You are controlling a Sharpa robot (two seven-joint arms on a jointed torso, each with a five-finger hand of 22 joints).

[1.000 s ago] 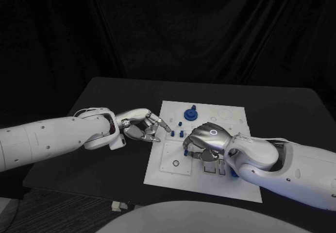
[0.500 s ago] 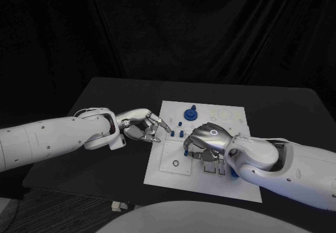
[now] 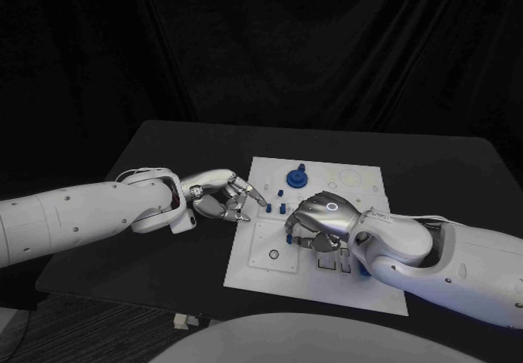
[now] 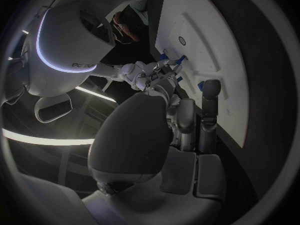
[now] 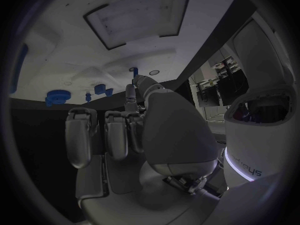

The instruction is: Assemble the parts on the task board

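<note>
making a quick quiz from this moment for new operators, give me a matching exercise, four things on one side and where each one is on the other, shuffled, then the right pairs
Things:
1. left hand
2. right hand
3. round blue part
4. task board

Places:
A. far end of the board, beyond both hands
B. middle of the black table
C. over the middle of the board, fingers curled down
D. at the board's left edge, one finger reaching over it

Pairs: 1-D, 2-C, 3-A, 4-B
</note>
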